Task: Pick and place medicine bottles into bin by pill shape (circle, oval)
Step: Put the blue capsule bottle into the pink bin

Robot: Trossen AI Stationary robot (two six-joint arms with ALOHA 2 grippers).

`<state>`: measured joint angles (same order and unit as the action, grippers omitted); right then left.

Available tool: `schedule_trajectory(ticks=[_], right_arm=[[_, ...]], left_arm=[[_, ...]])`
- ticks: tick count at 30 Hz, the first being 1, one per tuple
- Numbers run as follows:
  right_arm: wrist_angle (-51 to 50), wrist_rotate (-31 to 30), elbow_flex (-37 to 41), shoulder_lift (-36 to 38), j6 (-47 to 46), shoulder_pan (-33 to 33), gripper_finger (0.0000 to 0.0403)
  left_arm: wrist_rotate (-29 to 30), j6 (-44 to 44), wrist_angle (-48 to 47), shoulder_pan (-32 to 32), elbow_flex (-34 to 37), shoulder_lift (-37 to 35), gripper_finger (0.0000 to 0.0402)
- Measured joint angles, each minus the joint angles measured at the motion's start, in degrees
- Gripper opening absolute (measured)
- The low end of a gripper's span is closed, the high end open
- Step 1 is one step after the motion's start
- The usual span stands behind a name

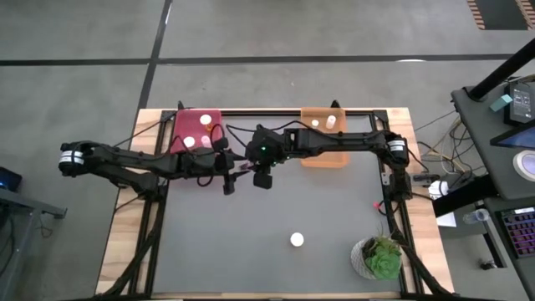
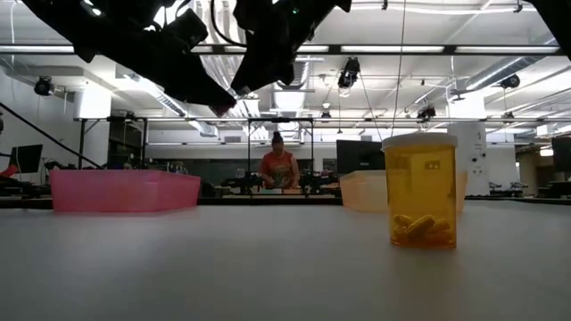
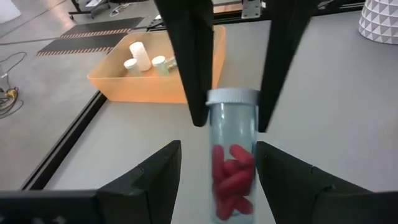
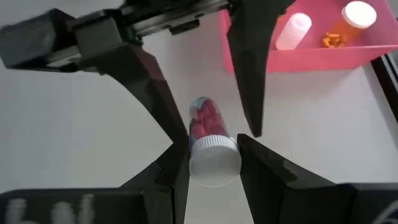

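Above the table, between the pink bin [image 1: 197, 132] and the orange bin [image 1: 323, 139], the right gripper [image 4: 211, 167] clamps the white cap of a clear bottle [image 4: 208, 142] of red oval pills. The left gripper [image 3: 217, 168] sits around its body, fingers spread, not touching. One amber bottle [image 1: 297, 240] stands well apart near the plant [image 1: 380, 257].

Lying under the rig: grey concrete floor [image 1: 276, 29] crossed by dark seams. Standing at one side: a dark desk [image 1: 510, 125] carrying a keyboard and cables. Spreading beyond the table, in the low view: a wide open workshop with a white ceiling [image 2: 419, 27], long light strips [image 2: 428, 51] glowing, black spotlights [image 2: 349, 73] hanging. Sitting far back at a bench: a person in a red top [image 2: 279, 165]. Showing at the far left: a dark monitor [image 2: 25, 159].
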<state>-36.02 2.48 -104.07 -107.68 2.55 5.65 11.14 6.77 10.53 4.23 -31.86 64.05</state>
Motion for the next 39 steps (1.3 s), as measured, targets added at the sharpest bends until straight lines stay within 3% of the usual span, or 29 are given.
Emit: schedule_trajectory(ticks=[5, 16, 26, 33, 36, 39], right_arm=[[0.73, 0.02, -0.22, 0.0, 0.02, 0.0, 0.0112], [0.82, -0.11, -0.22, 0.0, 0.42, 0.02, 0.0117], [-0.44, -1.58, -0.22, 2.0, 0.07, 0.83, 0.0202], [-7.54, -7.33, -0.22, 8.93, -2.02, 2.1, 0.0221], [-13.01, -10.38, -0.21, 11.77, -3.73, 2.14, 0.0219], [-17.95, -12.25, 0.0, 14.2, -5.62, 2.15, 0.022]], left_arm=[[0.08, 0.11, 0.05, 0.0, 0.0, -0.02, 0.0176], [0.13, 0.24, 0.03, -0.02, 0.0, -0.02, 0.0062], [0.49, 0.19, -0.01, 0.02, 0.0, -0.07, 0.0091], [11.28, -0.28, -3.96, 1.31, 0.0, -1.02, 0.0093], [17.92, -2.08, -10.15, 3.49, -0.57, -1.87, 0.0094], [20.79, -6.06, -18.96, 7.45, -2.44, -2.95, 0.0094]])
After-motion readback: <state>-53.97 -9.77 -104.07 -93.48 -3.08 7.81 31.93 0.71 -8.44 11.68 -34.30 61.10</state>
